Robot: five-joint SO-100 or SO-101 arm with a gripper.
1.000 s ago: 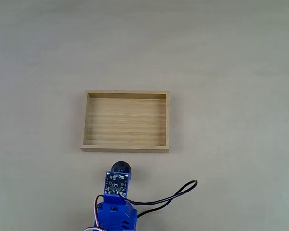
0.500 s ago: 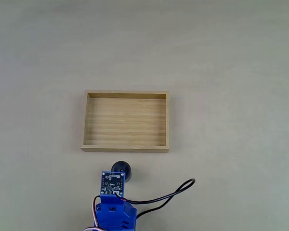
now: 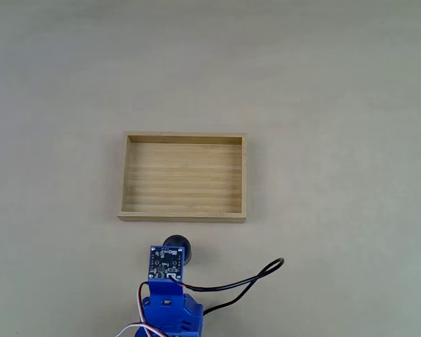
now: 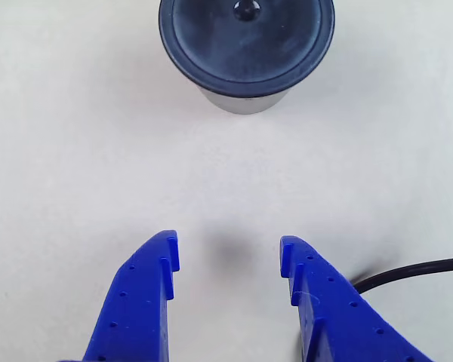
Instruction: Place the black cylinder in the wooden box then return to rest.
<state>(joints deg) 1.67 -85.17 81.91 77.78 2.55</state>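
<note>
Hovering with jaws spread, the blue gripper (image 4: 229, 253) faces the black cylinder (image 4: 246, 47), upright on the table just ahead; advancing straight should centre it before closing.

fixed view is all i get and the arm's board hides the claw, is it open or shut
Observer: Open. In the other view the claw has both blue fingers spread, with bare table between them.
Operator: holding the black cylinder
Observer: No. The black cylinder stands upright ahead of the fingertips, clear of them.
Operator: lined up with it
Observer: Roughly. The cylinder sits just right of the gap's centre in that view.
Operator: anything near the fingers
Observer: A black cable lies beside the right-hand finger in that view.
</note>
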